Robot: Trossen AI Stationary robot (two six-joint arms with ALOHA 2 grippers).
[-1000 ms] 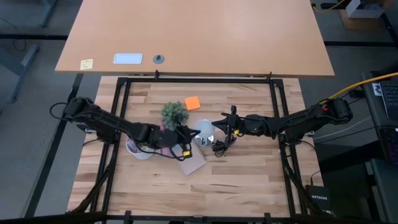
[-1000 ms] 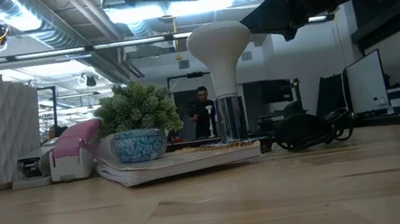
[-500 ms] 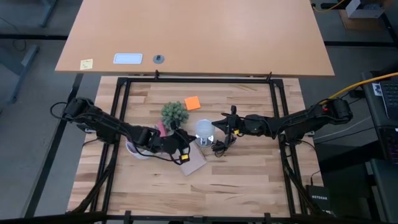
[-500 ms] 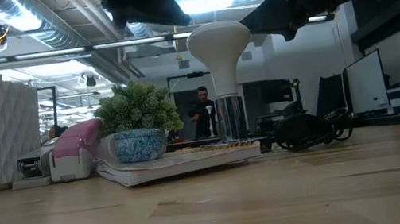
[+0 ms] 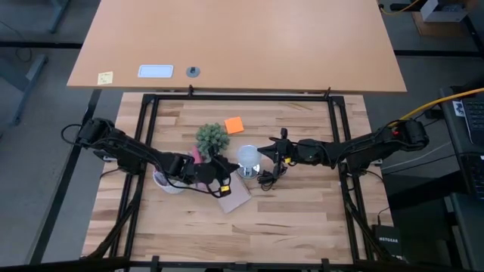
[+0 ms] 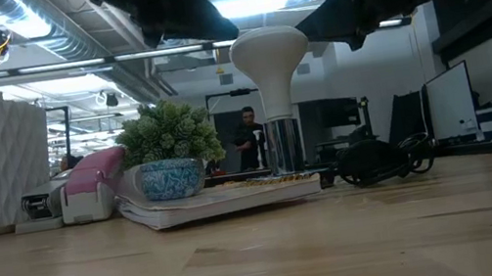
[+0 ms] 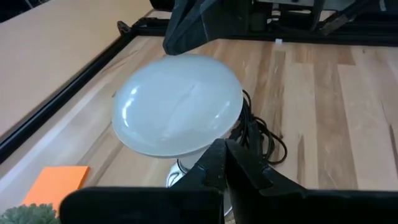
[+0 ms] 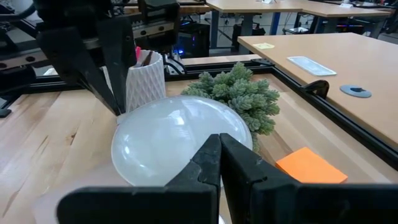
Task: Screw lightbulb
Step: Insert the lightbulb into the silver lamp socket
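one lightbulb (image 6: 274, 84) stands upright, globe up, base down.

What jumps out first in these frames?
The white lightbulb standing upright in its shiny socket mid-table, beside a book. Both arms meet over it: the left gripper and right gripper, fingers shut, point at the globe from opposite sides without holding it. Beside the bulb sits a small green plant in a blue patterned pot.

The lightbulb (image 6: 272, 74) stands upright beside a book (image 6: 221, 199). A potted plant (image 6: 170, 150) sits at its nine o'clock, coiled black cord (image 6: 378, 161) at four o'clock.
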